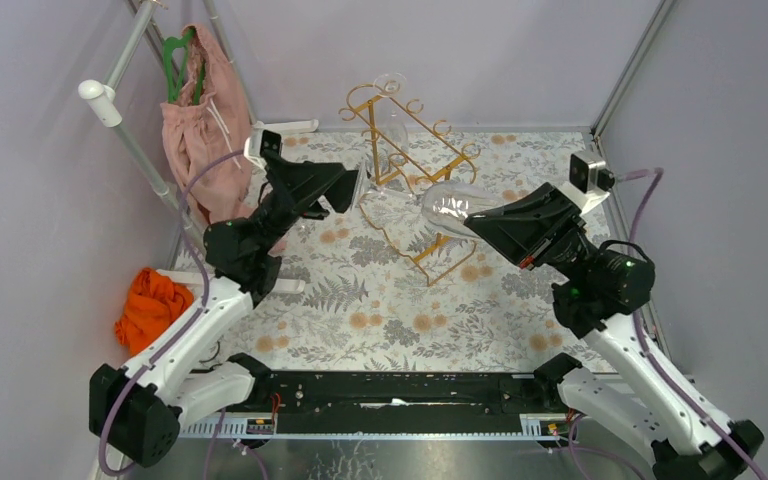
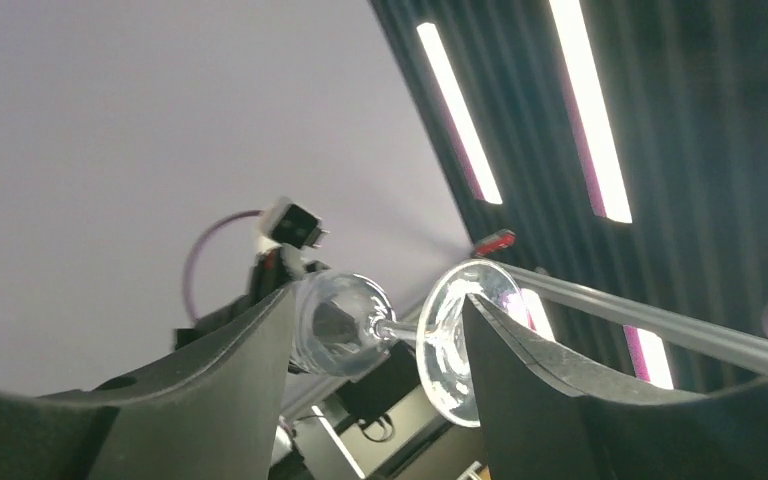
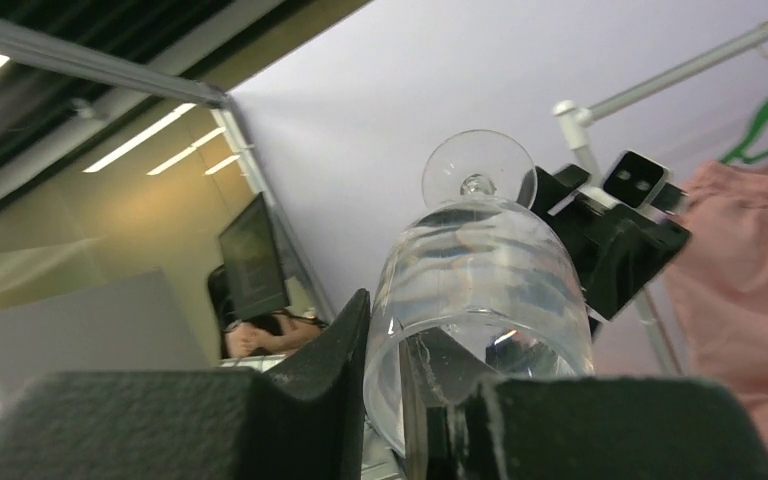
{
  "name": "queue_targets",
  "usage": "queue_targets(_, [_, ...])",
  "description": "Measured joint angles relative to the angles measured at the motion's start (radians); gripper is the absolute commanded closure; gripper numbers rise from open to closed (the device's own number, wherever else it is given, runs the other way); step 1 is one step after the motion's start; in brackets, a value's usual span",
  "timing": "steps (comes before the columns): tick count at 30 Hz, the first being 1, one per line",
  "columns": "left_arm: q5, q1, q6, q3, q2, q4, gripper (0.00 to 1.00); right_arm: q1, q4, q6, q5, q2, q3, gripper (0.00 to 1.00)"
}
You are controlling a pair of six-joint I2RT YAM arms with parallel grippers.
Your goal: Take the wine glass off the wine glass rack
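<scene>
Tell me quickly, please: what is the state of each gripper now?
Left gripper: open, with its fingers on either side of the wine glass stem.
Right gripper: closed on the rim of the wine glass bowl.

lilac walls (image 1: 520, 50), fern-print tabletop (image 1: 380, 320)

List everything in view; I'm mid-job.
Clear stemmed wine glass: 1, transparent, held sideways between the arms.
Second clear wine glass: 1, transparent, hanging on the rack.
Gold thin-wire wine glass rack: 1, gold, back centre.
Pink garment: 1, pink, back left, on green hanger.
White pole stand: 1, white, back left.
Crumpled orange cloth: 1, orange, left edge.
Floral tablecloth: 1, grey-orange, spread under everything.
Left gripper: 1, black, open around held glass's foot.
Right gripper: 1, black, shut on its rim.
</scene>
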Motion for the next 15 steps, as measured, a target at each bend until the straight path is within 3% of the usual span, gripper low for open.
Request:
queue_targets(3, [0.004, 0.000, 0.127, 0.084, -0.027, -0.226, 0.31, 0.000, -0.269, -0.121, 0.029, -0.066, 0.076, 1.00])
queue_targets(8, [-0.098, 0.000, 0.444, 0.335, -0.080, -0.758, 0.31, 0.000, -0.799, -0.374, 0.190, -0.153, 0.310, 1.00])
queue_targets(15, [-0.308, 0.000, 0.729, 0.512, -0.113, -1.218, 0.32, 0.000, -1.194, -0.573, 0.403, -0.232, 0.480, 1.00])
